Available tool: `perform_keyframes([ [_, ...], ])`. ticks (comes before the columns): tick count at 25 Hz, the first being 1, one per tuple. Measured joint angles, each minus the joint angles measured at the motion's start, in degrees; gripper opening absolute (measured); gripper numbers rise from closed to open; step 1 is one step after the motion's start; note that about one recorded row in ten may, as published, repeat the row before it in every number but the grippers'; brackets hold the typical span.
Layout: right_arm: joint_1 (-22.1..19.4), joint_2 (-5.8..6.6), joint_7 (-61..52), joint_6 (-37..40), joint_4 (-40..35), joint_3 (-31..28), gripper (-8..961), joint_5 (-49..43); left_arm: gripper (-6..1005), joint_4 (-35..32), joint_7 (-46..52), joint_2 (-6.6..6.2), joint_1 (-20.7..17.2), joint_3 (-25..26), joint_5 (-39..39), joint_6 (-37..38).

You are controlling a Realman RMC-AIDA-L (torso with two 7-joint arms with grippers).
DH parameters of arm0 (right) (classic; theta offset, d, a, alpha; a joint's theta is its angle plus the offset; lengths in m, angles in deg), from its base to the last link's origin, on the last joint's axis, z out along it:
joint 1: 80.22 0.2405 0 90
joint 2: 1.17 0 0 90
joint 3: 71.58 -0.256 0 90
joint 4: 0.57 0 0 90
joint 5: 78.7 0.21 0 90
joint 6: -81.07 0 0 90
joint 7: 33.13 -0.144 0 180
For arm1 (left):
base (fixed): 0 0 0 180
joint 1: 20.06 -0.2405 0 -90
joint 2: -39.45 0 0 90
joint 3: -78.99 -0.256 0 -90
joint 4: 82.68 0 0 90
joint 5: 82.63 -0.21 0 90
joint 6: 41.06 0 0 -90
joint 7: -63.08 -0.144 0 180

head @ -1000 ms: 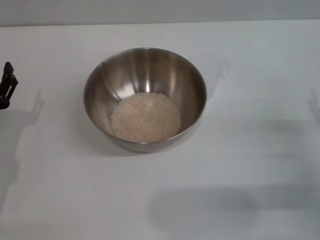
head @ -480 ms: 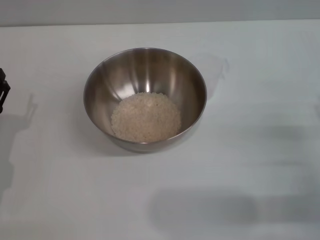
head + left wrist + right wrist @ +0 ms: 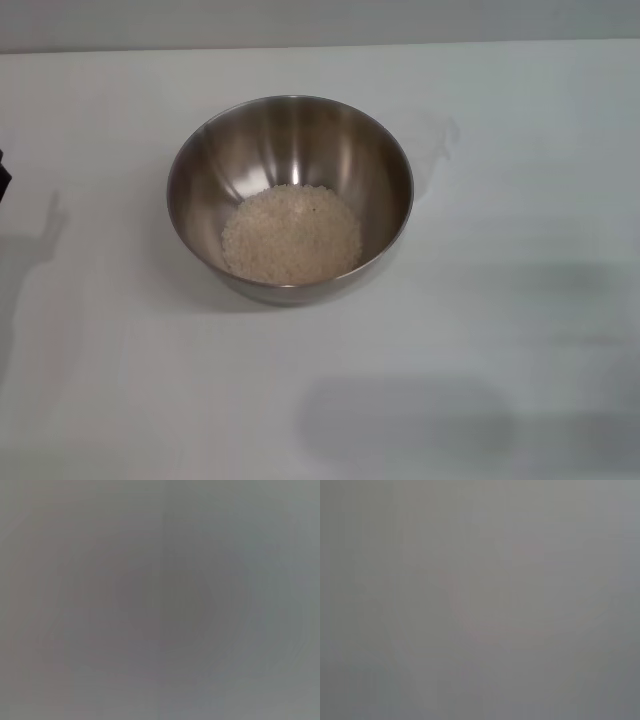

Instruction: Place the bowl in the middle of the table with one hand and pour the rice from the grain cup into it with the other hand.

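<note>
Jaws first: only a dark sliver of the left gripper [image 3: 3, 172] shows at the left edge of the frame, so I cannot tell how it stands; the right gripper is out of sight. The bowl [image 3: 290, 198] sits upright near the centre of the table [image 3: 520, 330], the rice [image 3: 291, 234] heaped in its bottom — the pour looks done. The grain cup is nowhere visible. Little risk remains — perhaps a passing arm nudging the bowl's rim and scattering grains.
</note>
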Motion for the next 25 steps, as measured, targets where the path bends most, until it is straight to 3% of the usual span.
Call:
perform_keyframes([
  [25, -1.15, -0.19, 0.12, 3.51, -0.89, -0.76, 834, 1.49, 802, -0.56, -1.65, -0.07, -0.37, 1.47, 0.12, 0.13],
])
